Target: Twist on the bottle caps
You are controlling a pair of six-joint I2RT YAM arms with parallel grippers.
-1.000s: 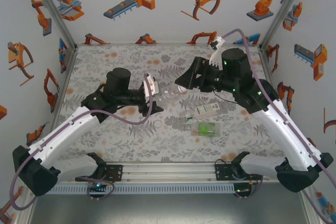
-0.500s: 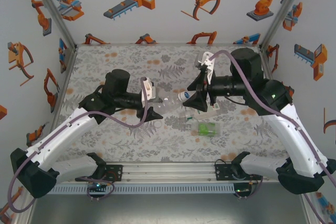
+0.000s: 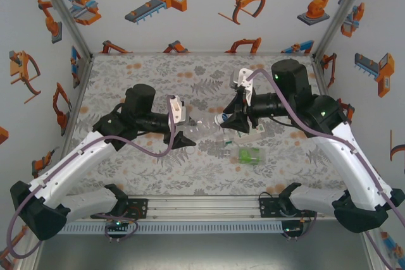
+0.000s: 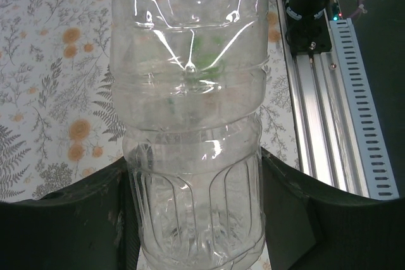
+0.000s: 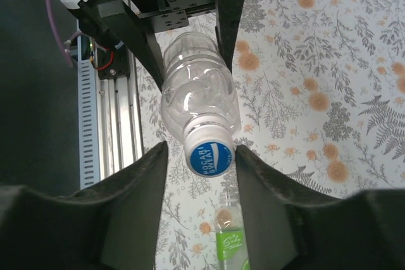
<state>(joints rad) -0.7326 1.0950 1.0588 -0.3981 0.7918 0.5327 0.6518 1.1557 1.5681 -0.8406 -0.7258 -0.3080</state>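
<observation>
A clear bottle (image 3: pixel 201 122) (image 4: pixel 190 124) (image 5: pixel 199 93) hangs level above the table, and my left gripper (image 3: pixel 184 124) (image 4: pixel 193 178) is shut on its ribbed lower body. A bottle cap (image 5: pixel 209 154) (image 3: pixel 219 120), white with a blue printed top, sits on its neck and points at my right gripper (image 3: pixel 229 120) (image 5: pixel 201 151). That gripper's jaws stand on either side of the cap. The right finger (image 5: pixel 253 181) touches the cap's edge, and a narrow gap is left at the other finger (image 5: pixel 149 181).
On the table below lie a bottle with a white-and-green label (image 3: pixel 250 132) (image 5: pixel 229 245), a green-tinted bottle (image 3: pixel 249 155) and a clear one (image 3: pixel 217 148). The metal rail (image 4: pixel 329 93) runs along the near edge. Patterned walls close in three sides.
My right gripper swung round to face the left arm, came up to the capped neck, and its jaws narrowed around the cap. The left arm shifted slightly, still holding the bottle.
</observation>
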